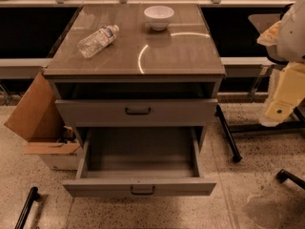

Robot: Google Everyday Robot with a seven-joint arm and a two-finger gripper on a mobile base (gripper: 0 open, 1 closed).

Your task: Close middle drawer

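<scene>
The middle drawer (138,187) is pulled far out of the grey cabinet (136,66) toward me. Its deep box is empty and its low front carries a small dark bar handle (142,191). The taller drawer above it (137,111) stands out a little, with a dark gap over it. The lowest drawer is hidden under the open one. My gripper (279,109) hangs at the right edge of the view, pale yellow below the white arm, well to the right of the cabinet and touching nothing.
A plastic water bottle (97,40) lies on the cabinet top and a white bowl (158,16) stands behind it. An open cardboard box (40,123) sits left of the cabinet. Dark chair legs (228,137) stand to the right, and a black bar (26,206) lies at the bottom left.
</scene>
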